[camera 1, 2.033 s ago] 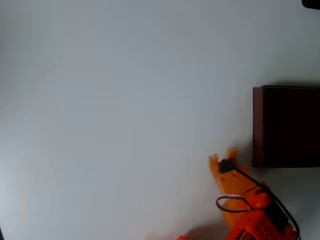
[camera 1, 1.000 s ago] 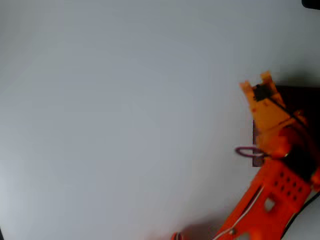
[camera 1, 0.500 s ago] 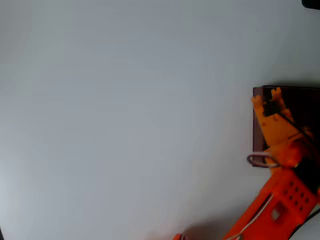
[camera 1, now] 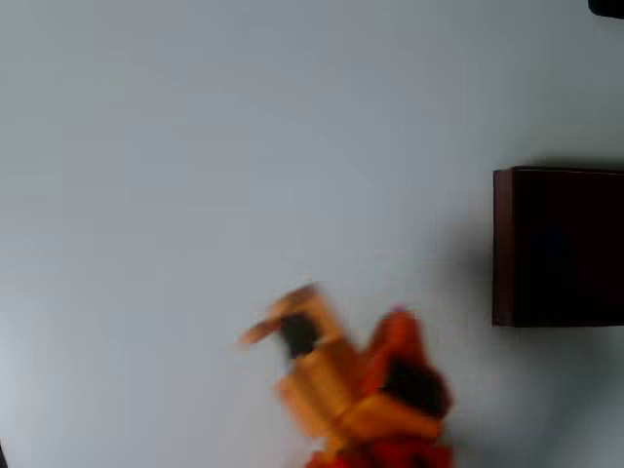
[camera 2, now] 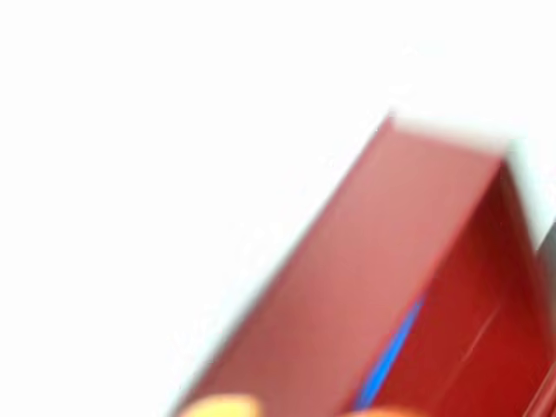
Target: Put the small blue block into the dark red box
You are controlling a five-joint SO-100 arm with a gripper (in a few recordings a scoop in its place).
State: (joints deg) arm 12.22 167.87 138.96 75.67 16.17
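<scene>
Motion blur smears the pincer (camera 1: 278, 317) in the overhead view, where it is seen low in the picture, left of centre-right, over the bare white bench (camera 1: 195, 195). Two orange prongs of the camera mount can be made out, one pointing up and left, the other lower and further left, with a dark patch between them at the base; whether the red fingers to their right are spread or closed cannot be told through the blur. Nothing can be seen held between them. Behind the pincer the arm (camera 1: 390, 400) is shown as an orange and red mass with a black part on top, running down to the bottom edge. It is angled so that the pincer points roughly straight up in the picture.

The box (camera 1: 502, 244) is set at the right edge of the overhead view, well apart from the pincer. Its walls are dark maroon, its inside near black, and it is cut off by the frame on the right. In the wrist view the box (camera 2: 365, 287) is shown closer and brighter red, tilted across the lower right, with its outer wall facing the camera and its inner walls visible past the rim. Inside it, against the near wall, the block (camera 2: 391, 352) is seen as a thin bright-blue streak, blurred, so its shape cannot be read clearly. It lies within the box. A soft orange smudge sits at the bottom edge of the wrist view.

No writing or label can be read anywhere.
</scene>
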